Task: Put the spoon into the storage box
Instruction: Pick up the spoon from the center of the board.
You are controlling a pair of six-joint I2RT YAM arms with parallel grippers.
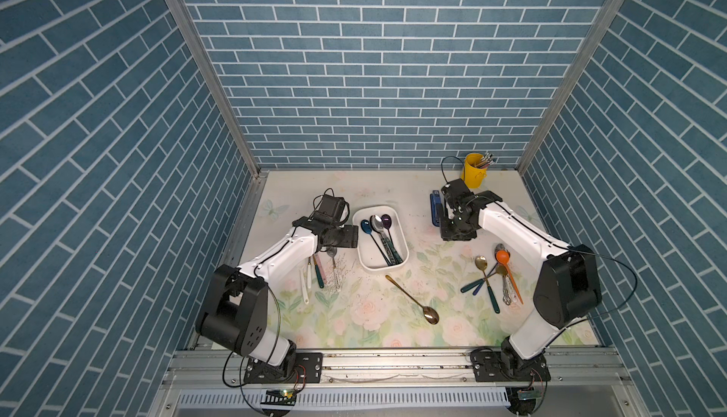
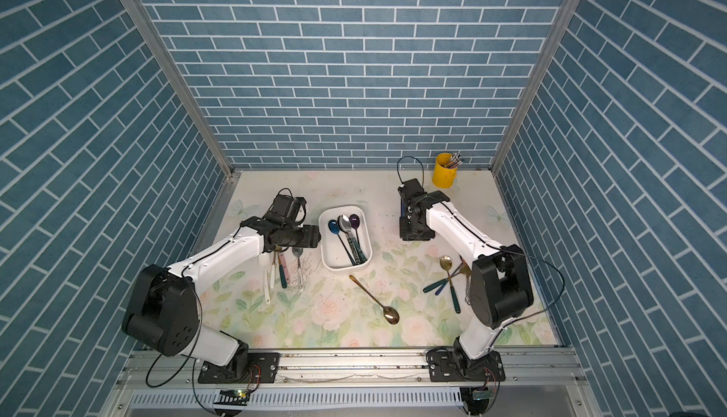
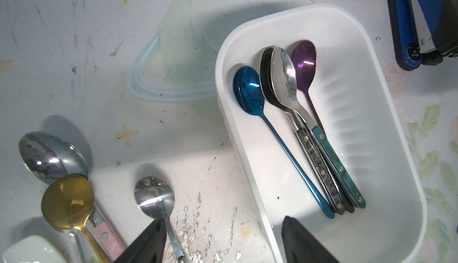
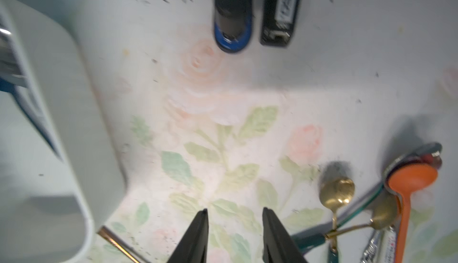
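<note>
- Nearest me, a lone spoon (image 1: 411,297), gold, lies flat on the mat (image 1: 385,195), well apart from both grippers.
- A little further out sit two loose heaps: the left pile (image 1: 322,273) beside the left arm, and the right pile (image 1: 491,277) by the right arm, with an orange spoon (image 1: 502,257) on top.
- Mid-table is the box (image 1: 383,267), with four spoons (image 1: 377,223) lying lengthwise inside.
- The left gripper (image 3: 223,220) has its fingers spread and empty. It straddles the box's rim, one finger over the inside and the other over the mat by a left-pile handle.
- The right gripper (image 4: 235,211) is also parted and carries nothing. It hangs over bare mat between the box and the right pile.
- My read is that I'm between spoons, with nothing in hand and the next pick not yet begun.
- Next I'd take a spoon from the right pile with the right gripper. That calls for fingers set across the thin handle, right down at the mat. The piled ones may drag their neighbours.
- Farthest off, the cup (image 1: 474,171) stands by the back wall and plays no part in this.
</note>
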